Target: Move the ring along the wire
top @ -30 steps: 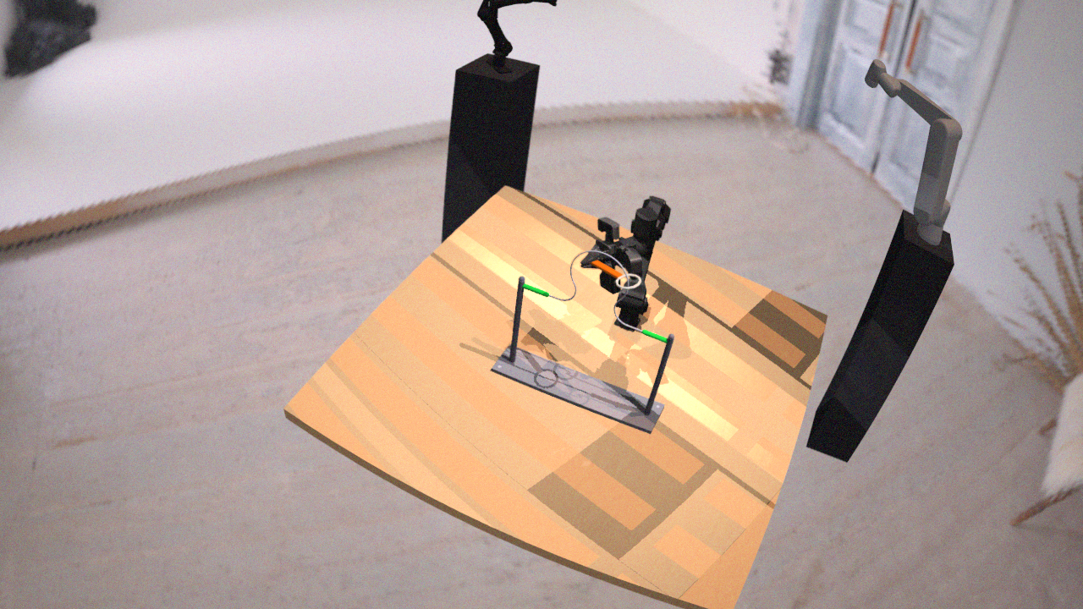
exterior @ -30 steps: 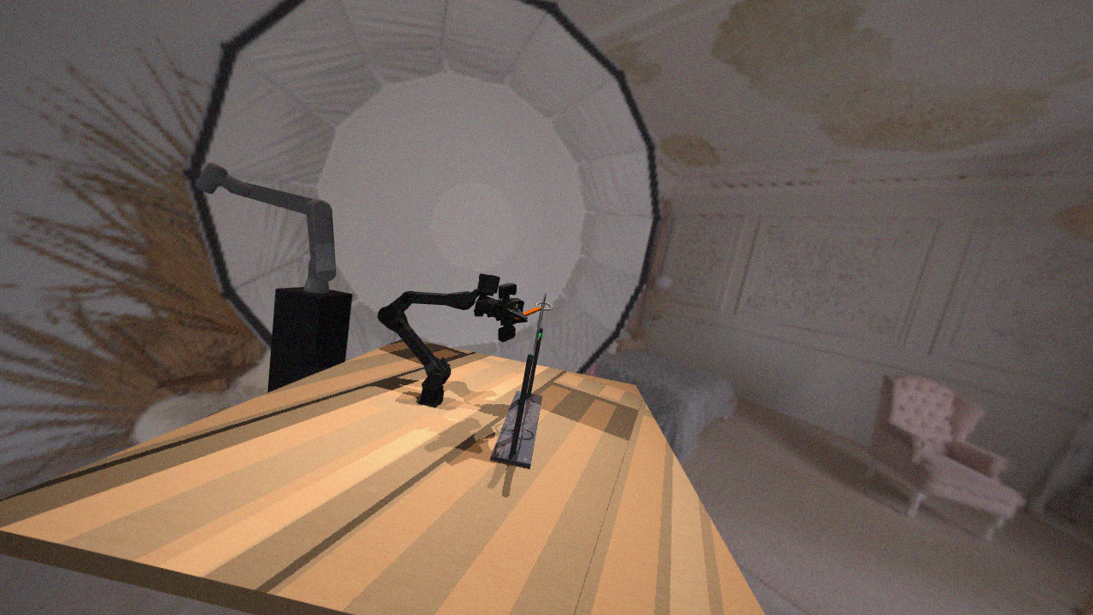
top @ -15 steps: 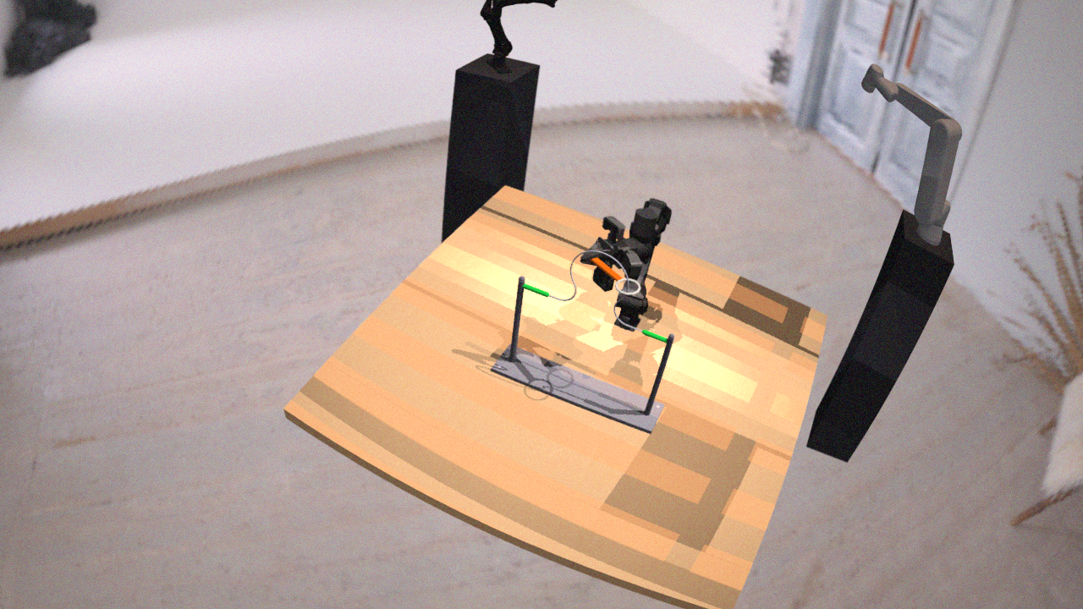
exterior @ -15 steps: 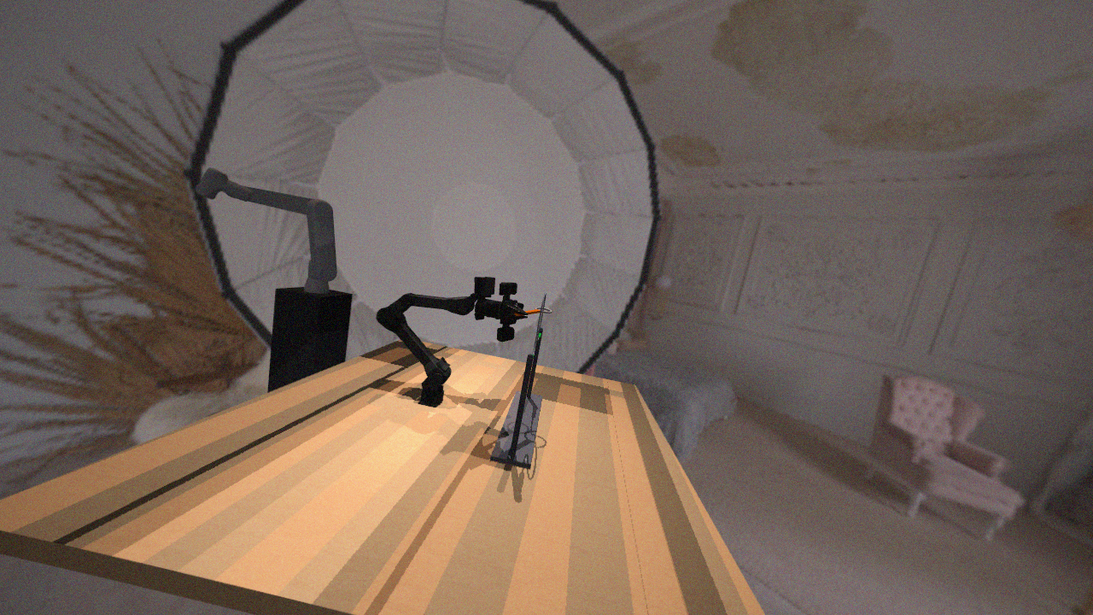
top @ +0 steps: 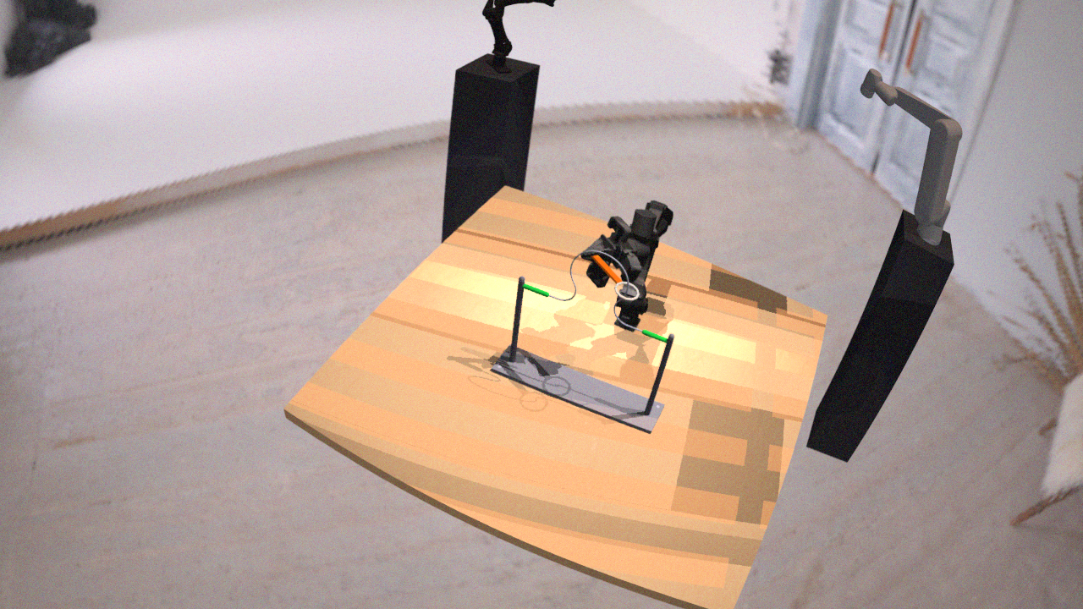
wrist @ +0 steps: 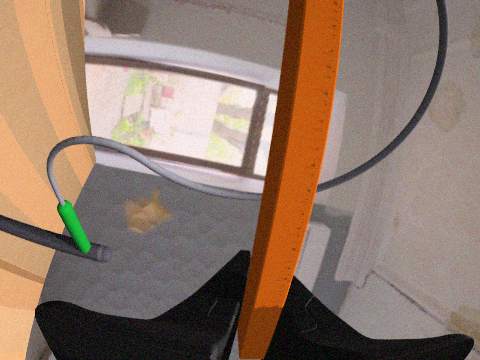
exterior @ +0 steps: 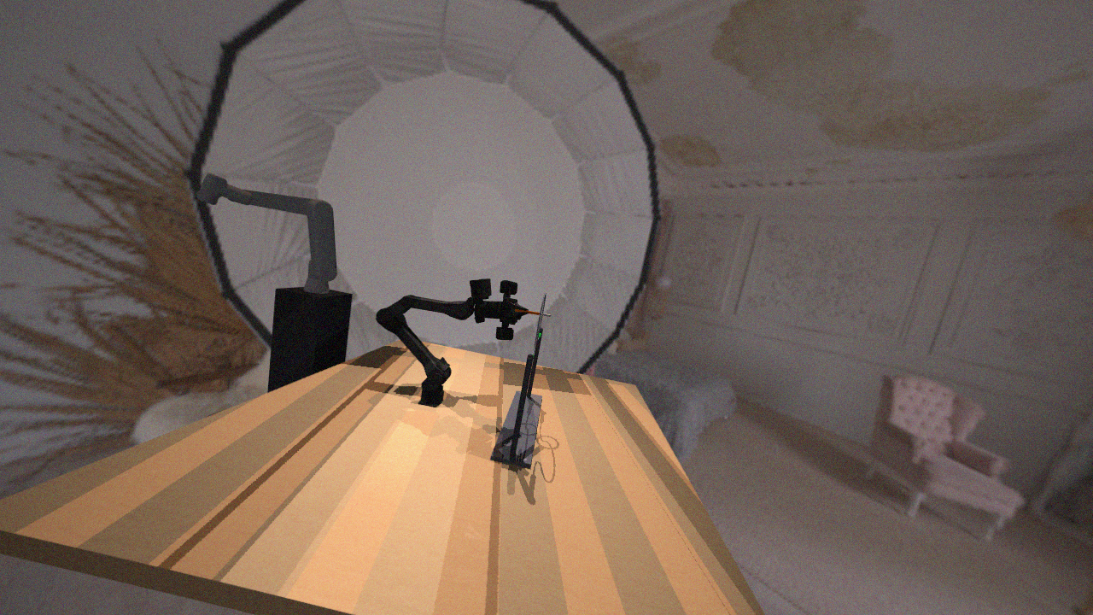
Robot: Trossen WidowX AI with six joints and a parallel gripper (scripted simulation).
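My gripper (top: pixel 591 255) (exterior: pixel 521 311) (wrist: pixel 254 261) is shut on the orange handle (top: pixel 606 268) (exterior: pixel 528 311) (wrist: pixel 300 125). The pale ring (top: pixel 627 299) (exterior: pixel 546 314) is around the grey wire (top: pixel 573 280) (wrist: pixel 435 90), on the right side of its tall arch in the top view; it is outside the wrist view. The handle crosses in front of the wire in the wrist view; whether ring or handle touches it cannot be told. One green part (top: pixel 535 289) (wrist: pixel 74 226) is at the left post (top: pixel 517 318) (wrist: pixel 50 240), the other green part (top: pixel 655 335) at the right post (top: pixel 659 375).
The posts stand on a grey base plate (top: pixel 606 397) (exterior: pixel 500 451) on the wooden table (top: pixel 454 424) (exterior: pixel 343 519). My arm reaches in from behind the wire. Two black pedestals (top: pixel 488 128) (top: pixel 863 355) with other arms stand beyond the table.
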